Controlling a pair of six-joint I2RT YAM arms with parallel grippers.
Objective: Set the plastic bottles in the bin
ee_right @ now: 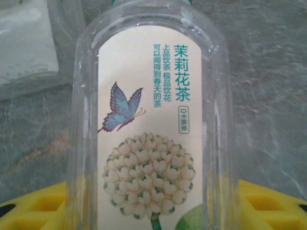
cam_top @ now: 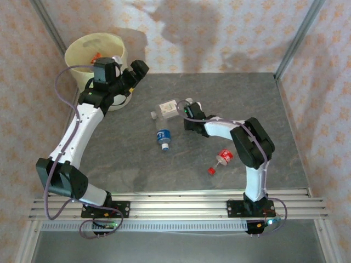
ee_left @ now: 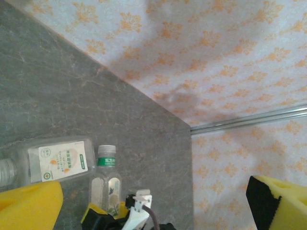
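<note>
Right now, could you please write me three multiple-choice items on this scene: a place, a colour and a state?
1. The bin stands at the: A far left; B far right; C middle.
2. The bottle nearest the table's near edge has a label that is: A green; B blue; C red.
3. The left hand is: A shut on a bottle; B open and empty; C clamped on the rim.
Key: A, it sits by the far left corner; C, its label is red; B, its yellow pads stand wide apart, nothing between.
</note>
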